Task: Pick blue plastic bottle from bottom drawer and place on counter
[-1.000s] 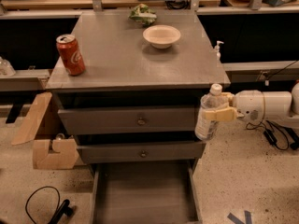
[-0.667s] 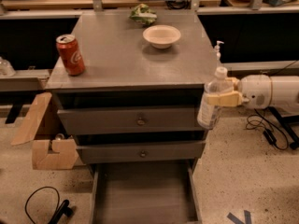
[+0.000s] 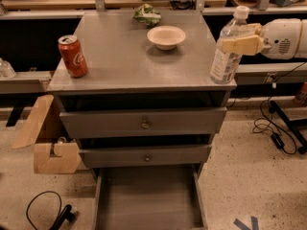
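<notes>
Camera view looks down on the grey cabinet, with my arm coming in from the right. My gripper is at the counter's front right corner, jaws pinching the bottle around its upper body, just under the shoulder. The bottle leans a bit, its white cap tipped toward my arm, and its base sits right over the corner edge. Honestly can't tell if it's touching the top or hanging just above it.

The drawer at the bottom is pulled out, grey floor showing. The two drawer fronts above it, with the little knobs, stick out slightly.

Also on the counter: red can at the left edge, pale bowl toward the back, green crumpled bag behind it. A cardboard box sits on the floor to the left.
</notes>
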Controlling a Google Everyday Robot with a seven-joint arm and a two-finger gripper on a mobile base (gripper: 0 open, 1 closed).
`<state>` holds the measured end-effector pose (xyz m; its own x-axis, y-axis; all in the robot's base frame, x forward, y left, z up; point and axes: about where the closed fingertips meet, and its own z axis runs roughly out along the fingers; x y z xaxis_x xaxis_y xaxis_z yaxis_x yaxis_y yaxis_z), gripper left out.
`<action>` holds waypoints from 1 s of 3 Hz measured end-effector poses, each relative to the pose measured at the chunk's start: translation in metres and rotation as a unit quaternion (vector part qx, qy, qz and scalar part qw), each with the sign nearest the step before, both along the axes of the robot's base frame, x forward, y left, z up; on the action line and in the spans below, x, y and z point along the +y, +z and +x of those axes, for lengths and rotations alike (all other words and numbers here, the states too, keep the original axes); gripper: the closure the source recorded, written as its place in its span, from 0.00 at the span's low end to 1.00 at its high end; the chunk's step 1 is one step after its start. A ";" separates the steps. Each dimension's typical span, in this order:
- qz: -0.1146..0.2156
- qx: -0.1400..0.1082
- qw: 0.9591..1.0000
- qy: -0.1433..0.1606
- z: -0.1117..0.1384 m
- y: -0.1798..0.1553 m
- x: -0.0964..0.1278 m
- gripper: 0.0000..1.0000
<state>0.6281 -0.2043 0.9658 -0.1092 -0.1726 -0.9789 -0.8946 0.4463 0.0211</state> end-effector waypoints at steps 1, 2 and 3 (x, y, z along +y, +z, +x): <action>0.001 -0.024 1.000 -0.016 0.019 0.022 -0.006 1.00; 0.008 -0.037 0.999 -0.028 0.038 0.027 -0.014 1.00; 0.016 -0.035 0.998 -0.040 0.059 0.013 -0.024 1.00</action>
